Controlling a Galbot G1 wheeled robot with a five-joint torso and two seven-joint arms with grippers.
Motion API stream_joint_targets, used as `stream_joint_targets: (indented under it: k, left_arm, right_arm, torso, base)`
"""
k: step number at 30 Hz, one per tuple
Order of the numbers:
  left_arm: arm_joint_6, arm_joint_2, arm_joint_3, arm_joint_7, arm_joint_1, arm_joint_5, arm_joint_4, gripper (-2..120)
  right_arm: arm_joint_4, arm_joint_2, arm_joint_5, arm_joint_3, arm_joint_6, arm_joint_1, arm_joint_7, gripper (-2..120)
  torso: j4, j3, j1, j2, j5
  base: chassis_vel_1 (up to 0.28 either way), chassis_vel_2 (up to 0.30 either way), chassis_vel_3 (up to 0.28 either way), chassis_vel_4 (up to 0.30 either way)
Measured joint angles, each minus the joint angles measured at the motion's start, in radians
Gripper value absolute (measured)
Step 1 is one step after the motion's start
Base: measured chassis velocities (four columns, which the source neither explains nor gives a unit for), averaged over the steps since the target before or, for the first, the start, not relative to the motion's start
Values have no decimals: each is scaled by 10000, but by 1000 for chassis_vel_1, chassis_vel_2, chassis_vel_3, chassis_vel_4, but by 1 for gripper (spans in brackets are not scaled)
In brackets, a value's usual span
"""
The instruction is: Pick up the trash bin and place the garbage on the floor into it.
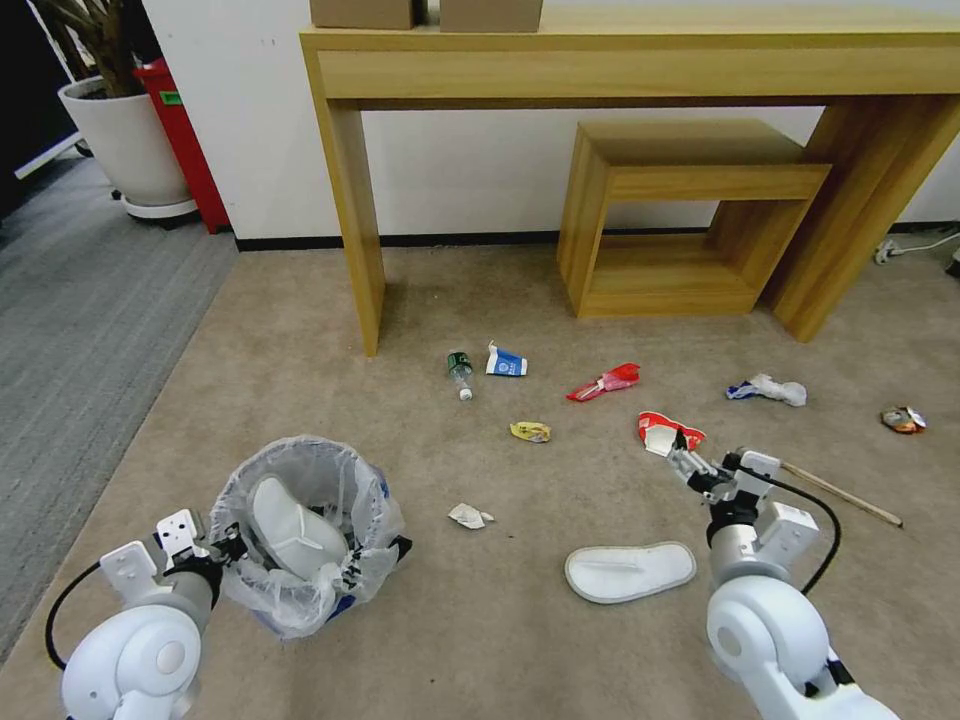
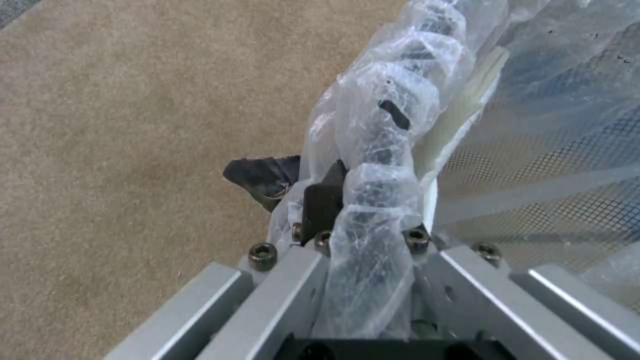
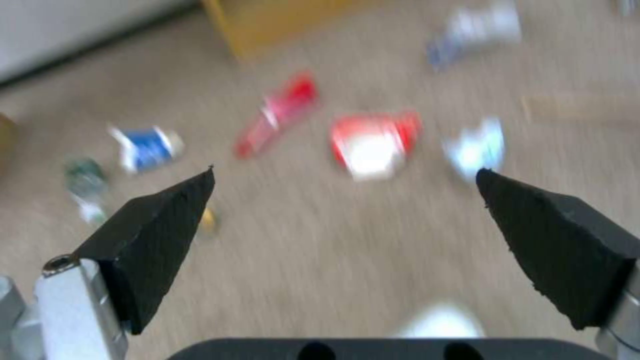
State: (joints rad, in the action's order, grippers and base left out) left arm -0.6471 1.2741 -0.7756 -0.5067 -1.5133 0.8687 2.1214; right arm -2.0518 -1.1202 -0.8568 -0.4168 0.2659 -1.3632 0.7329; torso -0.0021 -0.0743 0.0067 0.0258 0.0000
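My left gripper [image 1: 228, 548] is pinched on the bag-lined rim of the trash bin [image 1: 300, 530], which I hold at the lower left over the beige floor [image 1: 480, 620], one white slipper [image 1: 293, 528] already standing inside it. My right gripper [image 1: 682, 447] hangs with its jaws spread wide and holding nothing, just above the torn red-and-white wrapper [image 1: 665, 432]. Behind the litter stands the long wooden desk [image 1: 640, 60] with a low wooden shelf unit [image 1: 690, 215] under it. The second slipper [image 1: 630, 571] lies flat near my right arm, well apart from the bin. A wooden stick [image 1: 845, 496] lies to the right of that gripper. Farther out sit a red wrapper [image 1: 605, 381], a blue-white carton [image 1: 506, 362], a small bottle [image 1: 460, 371], a yellow wrapper [image 1: 531, 431] and a crumpled tissue [image 1: 468, 516].
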Motion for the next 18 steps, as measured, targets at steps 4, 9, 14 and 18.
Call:
stream_joint_targets:
  k: [4,9,14,18]
  left_arm:
    - [5,3,58,0,18,-17,-9,0]
    - [32,84,181,-1,45,-73,-63,0]
    - [47,189,273,-1,69,-144,-85,0]
    - [52,276,315,-2,83,-191,-112,0]
  right_arm:
    - [526,-75,-1276,-49,404,168,1028,100]
    - [1186,-244,-2428,-92,503,307,1861,100]
    - [1655,-564,-3129,-47,503,485,2202,100]
    - [2298,-877,-3347,121,470,638,2259,100]
  torso:
    - [-1,0,0,1,1]
    - [-1,0,-1,0,0]
    - [-2,0,0,0,1]
    - [-1,0,0,0,0]
  base:
    - [0,0,0,0]
    - [0,0,0,0]
    - [0,0,0,0]
    - [0,0,0,0]
